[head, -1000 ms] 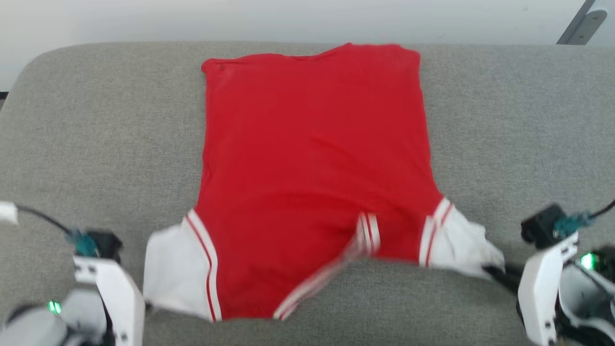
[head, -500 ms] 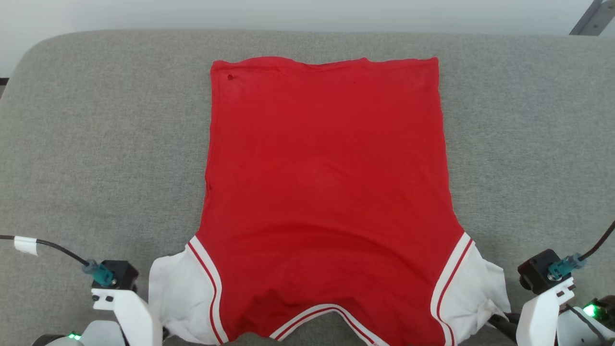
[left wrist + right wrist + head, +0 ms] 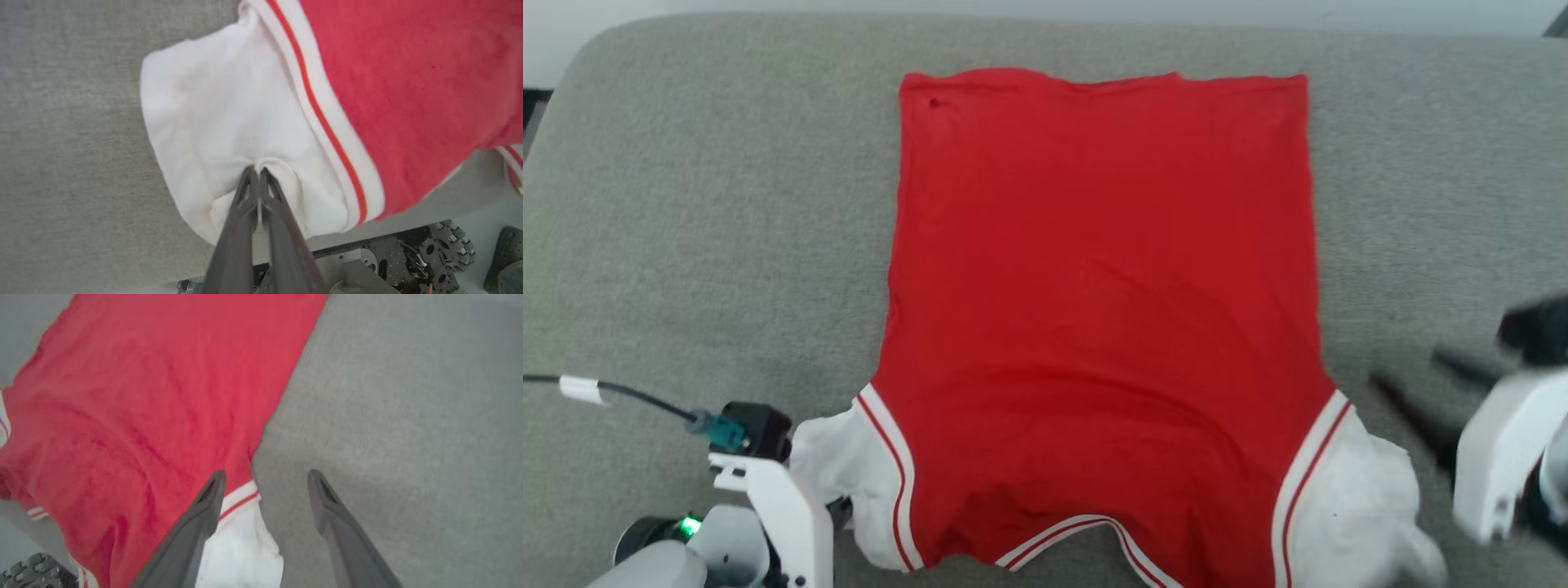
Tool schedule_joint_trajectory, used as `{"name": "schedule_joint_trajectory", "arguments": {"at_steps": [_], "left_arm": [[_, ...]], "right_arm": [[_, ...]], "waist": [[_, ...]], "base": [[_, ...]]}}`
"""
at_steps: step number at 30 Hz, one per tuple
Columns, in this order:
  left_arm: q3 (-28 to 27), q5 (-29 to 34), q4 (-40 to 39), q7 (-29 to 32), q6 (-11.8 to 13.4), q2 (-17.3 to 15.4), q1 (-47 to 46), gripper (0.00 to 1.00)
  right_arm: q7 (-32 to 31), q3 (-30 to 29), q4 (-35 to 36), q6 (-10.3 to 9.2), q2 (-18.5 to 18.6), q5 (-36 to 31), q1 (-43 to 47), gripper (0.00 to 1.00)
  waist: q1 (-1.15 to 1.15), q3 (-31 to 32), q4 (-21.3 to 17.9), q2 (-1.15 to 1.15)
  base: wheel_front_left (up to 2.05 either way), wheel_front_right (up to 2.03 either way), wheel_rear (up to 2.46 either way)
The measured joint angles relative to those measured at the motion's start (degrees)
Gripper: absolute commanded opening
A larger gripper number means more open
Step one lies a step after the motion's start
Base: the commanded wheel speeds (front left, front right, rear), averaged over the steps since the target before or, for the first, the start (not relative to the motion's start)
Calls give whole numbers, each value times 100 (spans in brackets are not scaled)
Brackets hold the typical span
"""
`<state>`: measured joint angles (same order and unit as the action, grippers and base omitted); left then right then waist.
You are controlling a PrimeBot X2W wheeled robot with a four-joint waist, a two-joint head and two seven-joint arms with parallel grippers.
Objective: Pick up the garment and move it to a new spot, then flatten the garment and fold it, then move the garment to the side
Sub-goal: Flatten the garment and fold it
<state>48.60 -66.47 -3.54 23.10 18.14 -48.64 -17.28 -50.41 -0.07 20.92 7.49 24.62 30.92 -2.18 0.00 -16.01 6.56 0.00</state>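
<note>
Right hand (image 3: 266,475) now released and spread beside garment (image 3: 1094,286), left hand (image 3: 256,170) pinching its white sleeve (image 3: 204,122)

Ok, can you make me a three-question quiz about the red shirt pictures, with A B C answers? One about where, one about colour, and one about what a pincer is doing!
1. Where does the T-shirt lie?
A. in a basket
B. spread on the grey cushion
C. over a chair back

2. What colour are its sleeves?
A. white
B. blue
C. black

3. What is the left pincer doing?
A. standing wide open
B. holding a cup
C. pinching a sleeve, shut

Answers:
1 B: the head view shows it laid out flat on the grey fabric.
2 A: both short sleeves are white, with red-striped trim where they join the red body.
3 C: the left wrist view shows its fingers pressed together on a fold of white sleeve.
</note>
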Motion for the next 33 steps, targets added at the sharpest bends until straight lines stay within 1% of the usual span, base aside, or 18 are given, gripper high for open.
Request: {"name": "schedule_joint_trajectory", "arguments": {"at_steps": [2,5,9,13,15,20,28,33], "left_arm": [[16,48,4,0,-32,46,-103,0],[44,159,35,4,-103,171,-262,0],[87,234,92,16,-183,309,-442,0],[115,298,169,15,-285,443,-619,0],[136,324,215,16,-336,526,-709,0],[197,391,305,16,-505,724,-948,0],[292,504,527,7,-767,1071,-1265,0],[338,509,697,-18,-961,1259,-1412,0]], "right_arm": [[2,-215,13,0,-278,-269,-389,100],[107,-360,-232,0,-602,-514,-1094,100],[470,-420,-1007,0,-765,-811,-2106,100],[779,-343,-2076,0,-734,-1006,-3005,100],[876,-312,-2599,0,-646,-1149,-3406,100],[916,-387,-3941,0,-459,-1412,-4351,100],[731,-547,-5700,0,-318,-1848,-5462,100],[399,-725,-6494,0,-326,-2051,-5914,100]], "waist": [[0,-65,64,0],[0,-169,175,0],[0,-309,327,0],[0,-433,497,0],[0,-496,592,0],[0,-686,849,0],[0,-1028,1290,0],[0,-1221,1522,0]], "base": [[0,0,0],[0,0,0],[0,0,0],[0,0,0],[0,0,0],[0,0,0],[0,0,0],[0,0,0]]}}
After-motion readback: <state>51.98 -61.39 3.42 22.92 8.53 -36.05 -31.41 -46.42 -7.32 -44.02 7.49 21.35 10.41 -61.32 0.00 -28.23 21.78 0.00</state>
